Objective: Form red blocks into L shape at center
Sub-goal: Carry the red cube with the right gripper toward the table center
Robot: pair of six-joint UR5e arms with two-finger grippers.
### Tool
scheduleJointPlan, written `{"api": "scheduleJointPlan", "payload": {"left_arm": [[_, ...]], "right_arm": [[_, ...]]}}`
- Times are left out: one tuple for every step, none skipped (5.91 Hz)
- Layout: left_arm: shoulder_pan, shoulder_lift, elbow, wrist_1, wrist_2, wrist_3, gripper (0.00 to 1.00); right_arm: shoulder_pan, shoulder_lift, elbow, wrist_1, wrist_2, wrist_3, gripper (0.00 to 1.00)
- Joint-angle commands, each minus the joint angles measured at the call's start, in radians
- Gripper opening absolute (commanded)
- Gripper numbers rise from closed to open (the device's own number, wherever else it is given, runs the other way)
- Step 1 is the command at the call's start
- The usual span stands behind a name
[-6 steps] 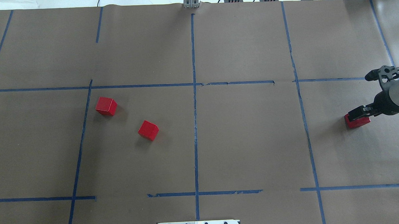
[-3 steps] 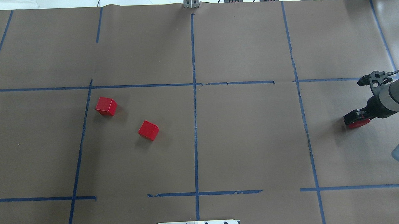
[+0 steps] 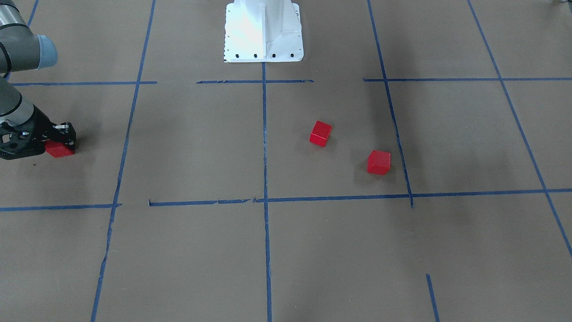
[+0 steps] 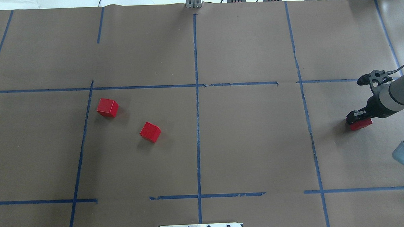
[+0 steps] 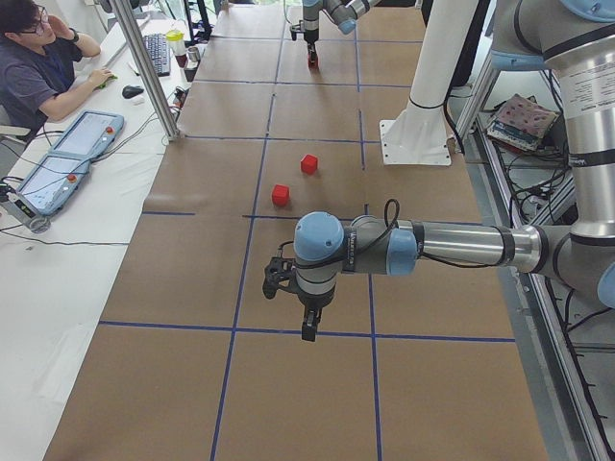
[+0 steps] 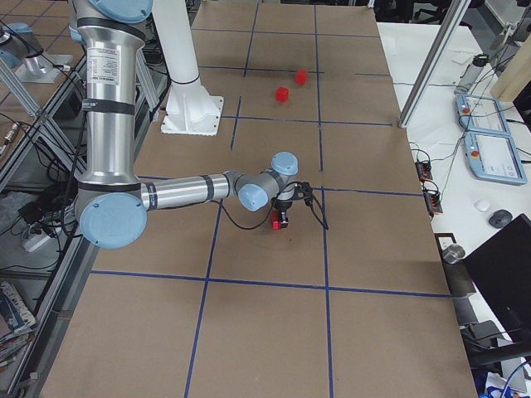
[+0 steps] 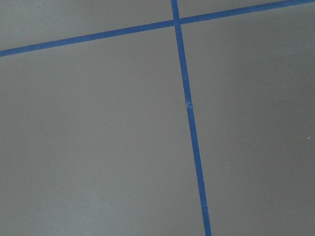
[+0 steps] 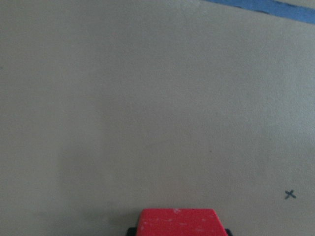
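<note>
I am standing by the table, which is covered with brown paper [image 4: 246, 41], matte and a little wrinkled. Thin blue tape [image 4: 195, 53] is dividing it into big cells, and the tape is torn in some places. The white base plate [image 3: 263, 31] of the robot is sitting at the near edge of the center cell [image 4: 250, 138]. At a side desk a person [image 5: 38, 67] is sitting beside a tablet [image 5: 82, 134].

Two red blocks are lying free in the center cell, in the half on the robot's left side. They are small cubes with plain dull faces. The first block [image 4: 150, 132] is lying nearer to the middle tape line, turned at an angle. The second block [image 4: 107, 107] is lying just inside the cell's outer tape border. They are apart from each other.

The third block [image 4: 361, 124] is lying outside the center, in the neighbour cell on the robot's right. Bare paper and one tape line are lying between it and the center. The right gripper [image 4: 355, 116] is reaching down over this block. In the wrist view its dark fingertips are pressing against both lower sides of the block [image 8: 177, 221], so it is clamped on it. A small pencil cross [image 8: 290, 194] is showing on the paper nearby.

The left gripper [image 5: 307, 327] is hanging over a tape line, pointing down, well apart from all blocks. I cannot tell if its fingers are apart or together.
</note>
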Motion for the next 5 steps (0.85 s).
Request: {"api": "scheduleJointPlan", "payload": {"left_arm": [[0.000,0.000,-0.001,0.000,0.000,0.001,1.00],[0.000,0.000,-0.003,0.000,-0.001,0.001,1.00],[0.000,0.000,-0.003,0.000,-0.001,0.001,1.00],[0.000,-0.001,-0.003,0.000,-0.001,0.001,1.00],[0.000,0.000,-0.001,0.000,-0.001,0.001,1.00]], "right_arm": [[-0.001,-0.005,0.056,-0.007,-0.005,0.002,0.16],[-0.007,0.056,0.077,-0.010,-0.004,0.006,0.17],[-0.042,0.169,0.075,-0.013,-0.001,0.073,0.17],[-0.122,0.308,0.041,-0.018,-0.007,0.121,0.18],[-0.189,0.460,-0.018,-0.085,-0.040,0.208,0.18]]}}
